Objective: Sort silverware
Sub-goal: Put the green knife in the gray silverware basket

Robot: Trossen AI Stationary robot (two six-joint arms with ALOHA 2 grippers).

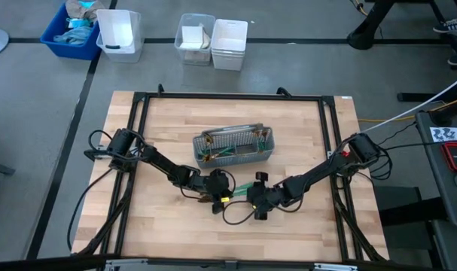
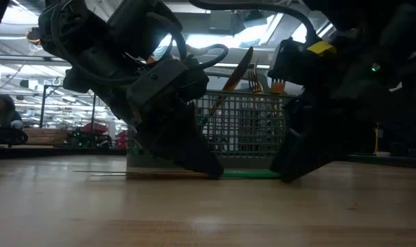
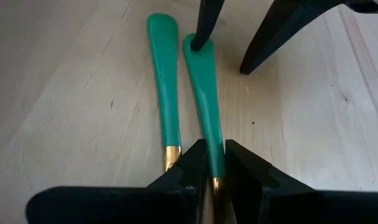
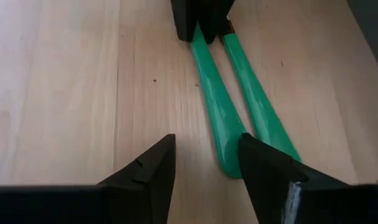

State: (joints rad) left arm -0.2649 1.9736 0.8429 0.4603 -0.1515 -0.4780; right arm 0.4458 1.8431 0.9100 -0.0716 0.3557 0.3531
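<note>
Two pieces of silverware with teal-green handles lie side by side on the wooden table [image 1: 175, 233], just in front of the grey mesh caddy [image 1: 236, 147]. My left gripper [image 3: 215, 149] is shut on one of them [image 3: 204, 93]; its head is hidden under the fingers. The other piece [image 3: 164, 74] lies flat and untouched beside it. My right gripper [image 4: 204, 163] faces the left one, open, with its fingers at the held handle's free end [image 4: 229, 158]. More silverware [image 2: 252, 75] stands upright in the caddy. My left gripper pinches the handle at its narrow end [image 3: 215, 158], right by the gold neck, between its two fingers. The fingers slant down from the table's left and lie along the piece. The piece lies flat on the table. My right gripper has one finger [image 3: 204, 25] at the handle's free end; I cannot tell whether it touches.
Black frame rails [image 1: 141, 150] run along the table's left, right and far sides. Beyond the far edge stand a blue bin [image 1: 70, 30] and white bins [image 1: 213, 41]. Bare wood lies toward the near edge [image 1: 236, 241].
</note>
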